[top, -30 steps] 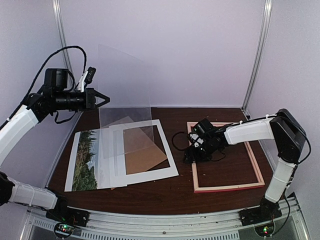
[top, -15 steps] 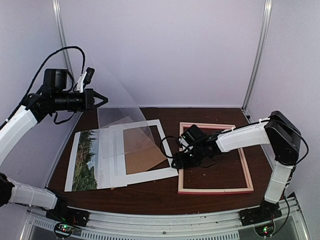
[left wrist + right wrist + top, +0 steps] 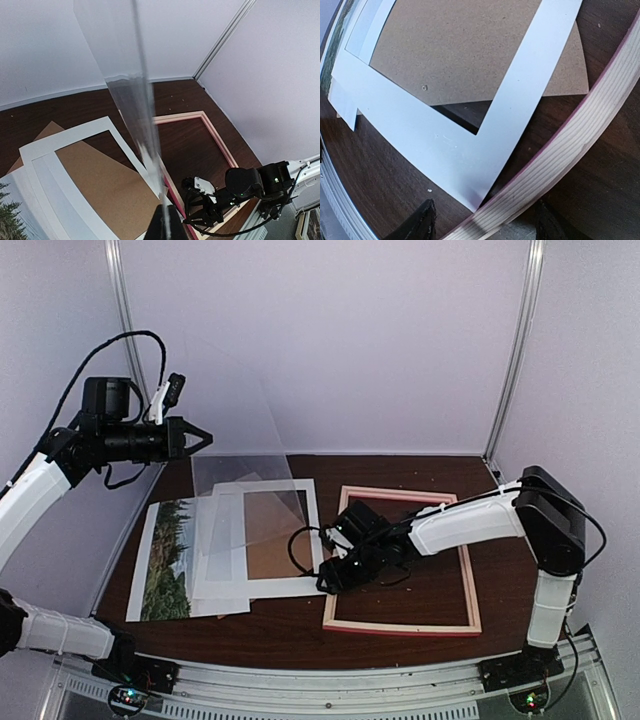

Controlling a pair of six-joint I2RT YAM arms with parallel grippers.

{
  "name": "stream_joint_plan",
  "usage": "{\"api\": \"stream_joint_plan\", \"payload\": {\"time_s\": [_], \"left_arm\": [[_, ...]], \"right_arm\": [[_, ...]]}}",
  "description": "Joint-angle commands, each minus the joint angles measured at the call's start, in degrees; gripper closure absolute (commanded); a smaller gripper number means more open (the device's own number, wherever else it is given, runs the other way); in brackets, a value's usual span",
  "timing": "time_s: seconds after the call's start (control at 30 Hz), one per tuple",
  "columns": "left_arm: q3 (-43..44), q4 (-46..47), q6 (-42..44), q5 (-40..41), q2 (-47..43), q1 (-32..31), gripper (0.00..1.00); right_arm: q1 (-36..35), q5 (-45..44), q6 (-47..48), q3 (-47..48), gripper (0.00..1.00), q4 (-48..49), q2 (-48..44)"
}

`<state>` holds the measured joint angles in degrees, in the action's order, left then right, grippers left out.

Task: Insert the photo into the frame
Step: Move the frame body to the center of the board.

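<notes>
**A:** What is at the far left?

**B:** The left gripper [image 3: 200, 437] is raised well above the table [image 3: 300, 632]. Its fingers are pinched tight on the edge of a clear sheet [image 3: 245, 430]. The sheet stands upright, and the left wrist camera sees it nearly edge-on [image 3: 135, 100].

**A:** And the photo?

**B:** The photo [image 3: 165, 555] lies flat at the left side of the table, picture side up, well apart from both grippers. Its right part is covered by a plain white sheet [image 3: 212, 555].

**A:** What comes next, going right?

**B:** The white mat [image 3: 270, 587] lies on that pile. The brown backing board [image 3: 275, 540] shows through its window. One corner of the board pokes out past the mat on the frame's side [image 3: 570, 75].

**A:** Where is the frame?

**B:** The frame [image 3: 400, 628] lies flat on the right half of the table, with bare dark wood showing inside it. Its left rail lies just beside the mat. In the right wrist view the mat's near corner [image 3: 475, 202] reaches the rail [image 3: 580, 145]. I cannot tell whether it slips underneath.

**A:** And the right arm?

**B:** The right arm reaches across the frame. The right gripper [image 3: 335, 578] is low over the left rail, near its front end. Its fingers [image 3: 420, 222] stand wide apart, one on each side of the rail. I cannot tell whether they press on the wood.
</notes>
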<state>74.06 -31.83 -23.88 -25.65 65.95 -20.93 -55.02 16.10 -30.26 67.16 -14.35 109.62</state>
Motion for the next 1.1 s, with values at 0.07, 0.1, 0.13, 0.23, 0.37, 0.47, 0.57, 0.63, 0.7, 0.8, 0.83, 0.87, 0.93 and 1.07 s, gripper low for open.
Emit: {"api": "stream_joint_plan", "payload": {"time_s": [0.07,0.1,0.13,0.23,0.37,0.47,0.57,0.63,0.7,0.8,0.83,0.87,0.93,1.07], "left_arm": [[2.7,1.2,0.0,-2.5,0.2,0.2,1.00],[2.9,1.2,-0.2,-2.8,0.5,-0.2,1.00],[3.2,1.2,-0.3,-3.1,0.8,-0.5,1.00],[4.4,0.5,-0.5,-3.7,2.0,-1.7,1.00],[6.7,-1.6,-0.3,-4.6,4.4,-3.8,1.00],[8.2,-2.0,-0.5,-4.9,6.3,-6.8,1.00],[10.9,-2.0,-0.6,-4.5,9.4,-11.5,1.00],[12.8,-1.6,-0.7,-3.9,11.6,-15.1,1.00],[14.0,0.2,-1.5,-3.9,13.6,-18.1,1.00],[15.0,3.6,-3.0,-4.6,16.2,-21.7,1.00],[15.5,4.0,-3.3,-4.7,17.1,-22.4,1.00],[15.9,4.3,-3.4,-4.6,17.8,-23.1,1.00],[16.4,4.8,-3.5,-4.4,18.9,-24.0,1.00],[16.4,6.3,-3.7,-4.6,19.5,-25.0,1.00]], "right_arm": [[-0.3,-2.3,5.5,2.2,0.29,-5.7,-3.7],[-0.2,-3.4,6.0,2.2,0.28,-6.9,-4.8],[0.2,-4.3,6.4,2.1,0.26,-8.1,-6.1],[2.2,-7.2,7.0,0.5,0.24,-10.9,-10.0],[7.9,-10.6,6.6,-3.8,0.22,-13.5,-15.7],[14.1,-11.1,5.6,-8.1,0.22,-14.6,-20.1],[21.4,-11.7,5.4,-11.7,0.22,-16.2,-24.1],[25.6,-12.9,5.9,-13.2,0.22,-17.7,-26.6],[29.0,-15.0,6.7,-14.0,0.22,-20.0,-28.5],[32.3,-18.7,7.8,-14.8,0.21,-22.0,-29.3],[33.2,-19.4,8.0,-15.3,0.22,-22.1,-29.3],[34.2,-19.8,8.1,-15.9,0.21,-21.9,-29.1],[36.0,-20.1,8.0,-17.1,0.22,-21.4,-28.4],[39.3,-20.1,8.3,-19.0,0.23,-18.4,-25.0]]}}
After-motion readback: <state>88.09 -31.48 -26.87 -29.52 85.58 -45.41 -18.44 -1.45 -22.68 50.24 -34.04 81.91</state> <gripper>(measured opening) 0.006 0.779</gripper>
